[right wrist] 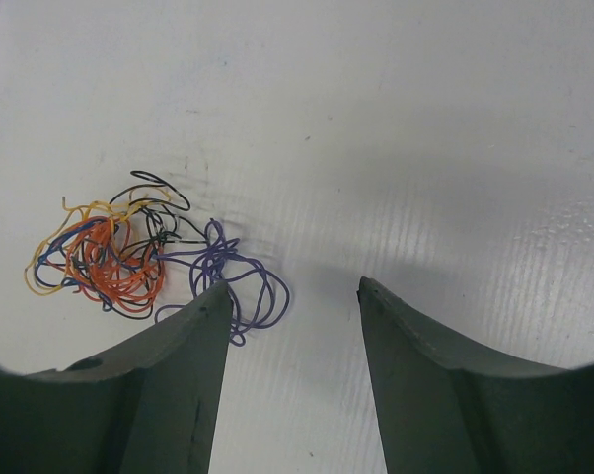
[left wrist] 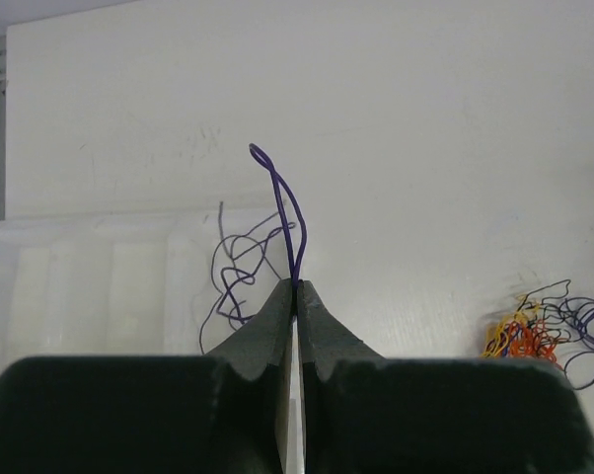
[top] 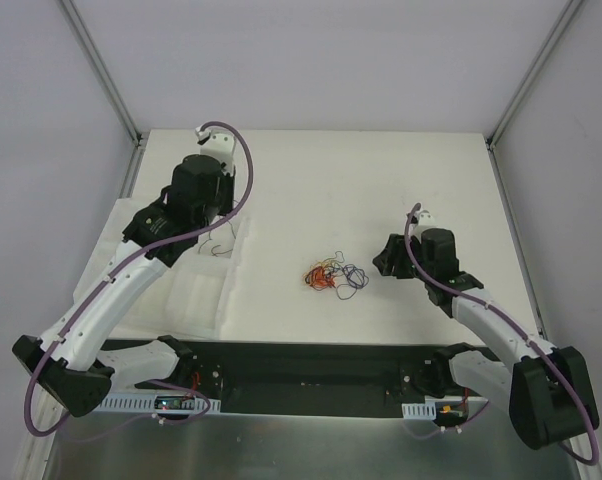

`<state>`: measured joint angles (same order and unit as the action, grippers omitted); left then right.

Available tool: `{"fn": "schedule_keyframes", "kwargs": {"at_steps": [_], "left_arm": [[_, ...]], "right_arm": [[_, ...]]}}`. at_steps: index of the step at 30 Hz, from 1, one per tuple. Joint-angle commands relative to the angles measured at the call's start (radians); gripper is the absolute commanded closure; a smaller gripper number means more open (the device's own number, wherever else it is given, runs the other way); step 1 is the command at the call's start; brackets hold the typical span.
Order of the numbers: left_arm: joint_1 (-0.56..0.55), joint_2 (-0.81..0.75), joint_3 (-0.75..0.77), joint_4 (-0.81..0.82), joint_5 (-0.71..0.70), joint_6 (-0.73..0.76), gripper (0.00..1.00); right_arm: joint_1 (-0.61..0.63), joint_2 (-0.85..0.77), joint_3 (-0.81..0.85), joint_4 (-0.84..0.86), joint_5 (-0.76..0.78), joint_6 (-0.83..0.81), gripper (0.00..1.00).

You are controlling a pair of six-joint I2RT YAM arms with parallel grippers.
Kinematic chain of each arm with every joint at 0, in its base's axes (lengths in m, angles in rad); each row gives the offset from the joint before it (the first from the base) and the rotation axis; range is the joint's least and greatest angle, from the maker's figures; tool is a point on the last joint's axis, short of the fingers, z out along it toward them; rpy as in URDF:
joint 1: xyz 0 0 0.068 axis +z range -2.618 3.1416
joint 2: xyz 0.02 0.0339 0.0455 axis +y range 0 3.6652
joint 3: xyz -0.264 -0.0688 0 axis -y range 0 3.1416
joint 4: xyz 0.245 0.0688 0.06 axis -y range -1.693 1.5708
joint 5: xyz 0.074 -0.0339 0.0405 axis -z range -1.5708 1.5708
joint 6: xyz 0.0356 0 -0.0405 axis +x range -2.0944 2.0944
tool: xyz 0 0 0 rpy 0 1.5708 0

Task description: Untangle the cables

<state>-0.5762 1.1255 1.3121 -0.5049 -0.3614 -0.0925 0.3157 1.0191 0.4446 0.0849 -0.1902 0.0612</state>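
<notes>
The cables lie as a small multicoloured knot point(top: 331, 277) of orange, yellow, black and purple wires on the white table. My left gripper point(top: 227, 189) is off to the knot's left, over the foam tray. In the left wrist view it point(left wrist: 297, 286) is shut on a single purple wire point(left wrist: 285, 207), which loops up above the tips and curls down to the left point(left wrist: 236, 281). The knot point(left wrist: 534, 331) shows at the right of that view. My right gripper point(top: 379, 264) is open and empty just right of the knot; in its wrist view point(right wrist: 292, 288) the knot point(right wrist: 110, 259) lies ahead left, with purple loops point(right wrist: 248, 281) beside the left finger.
A white foam tray point(top: 196, 300) with moulded compartments lies at the left of the table, also in the left wrist view point(left wrist: 80, 286). White walls close in the back and sides. A black rail point(top: 301, 375) runs along the near edge between the arm bases.
</notes>
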Motion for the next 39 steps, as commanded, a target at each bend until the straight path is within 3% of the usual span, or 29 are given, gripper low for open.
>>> {"fn": "schedule_keyframes", "kwargs": {"at_steps": [1, 11, 19, 25, 39], "left_arm": [[0.015, 0.002, -0.053, 0.014, -0.068, -0.042, 1.0], [0.041, 0.071, -0.089, -0.096, -0.174, -0.173, 1.0], [0.223, 0.203, -0.12, -0.129, 0.056, -0.286, 1.0], [0.308, 0.342, -0.132, -0.126, 0.199, -0.288, 1.0], [0.338, 0.438, -0.142, -0.124, 0.297, -0.242, 1.0]], "right_arm": [[-0.006, 0.013, 0.011, 0.032, 0.0, -0.014, 0.43], [-0.009, 0.015, 0.011, 0.033, 0.003, -0.011, 0.43], [-0.009, 0.006, 0.005, 0.027, 0.023, -0.015, 0.43], [-0.01, 0.015, 0.008, 0.027, 0.021, -0.017, 0.43], [-0.009, 0.036, 0.016, 0.024, 0.025, -0.018, 0.43]]}}
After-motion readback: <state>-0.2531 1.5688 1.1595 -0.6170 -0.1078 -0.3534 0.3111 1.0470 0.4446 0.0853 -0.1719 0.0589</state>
